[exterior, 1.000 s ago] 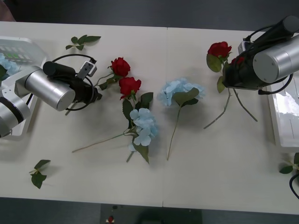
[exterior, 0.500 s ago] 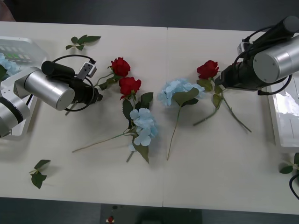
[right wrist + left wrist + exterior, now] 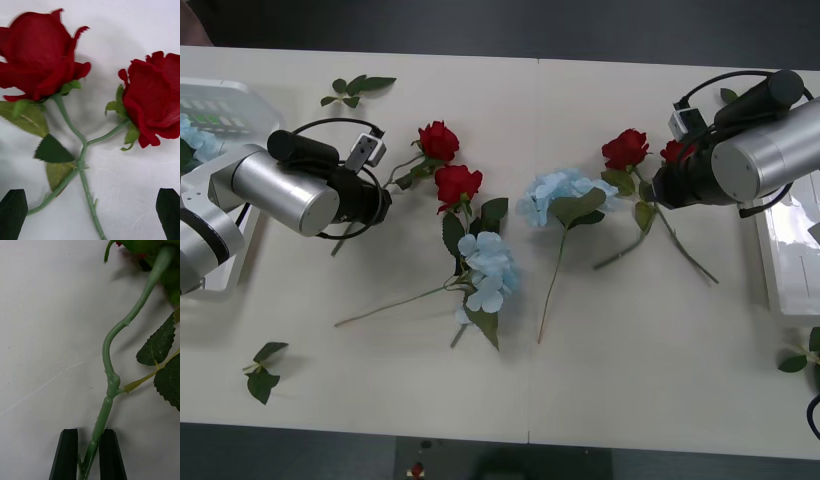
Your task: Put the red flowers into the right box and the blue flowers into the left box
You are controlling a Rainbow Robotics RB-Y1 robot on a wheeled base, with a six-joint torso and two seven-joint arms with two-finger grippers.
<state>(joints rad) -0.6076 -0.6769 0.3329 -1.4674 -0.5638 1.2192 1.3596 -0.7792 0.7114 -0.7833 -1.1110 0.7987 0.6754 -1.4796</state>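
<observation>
A: Where's the left gripper?
B: Low over the white table, left of centre. Its black fingers are pinched on the thin green stem of a deep-red artificial rose, which lies on the table beside a second rose.

A: And the right gripper?
B: Near the right side, black fingers spread wide, holding nothing. Beneath it two more red roses lie with stems crossing.

A: The blue ones?
B: Two pale sky-blue hydrangea clusters lie at the table's middle; another sits in the shallow white plastic tray on the left. The matching white tray on the right is just past the right arm.
</observation>
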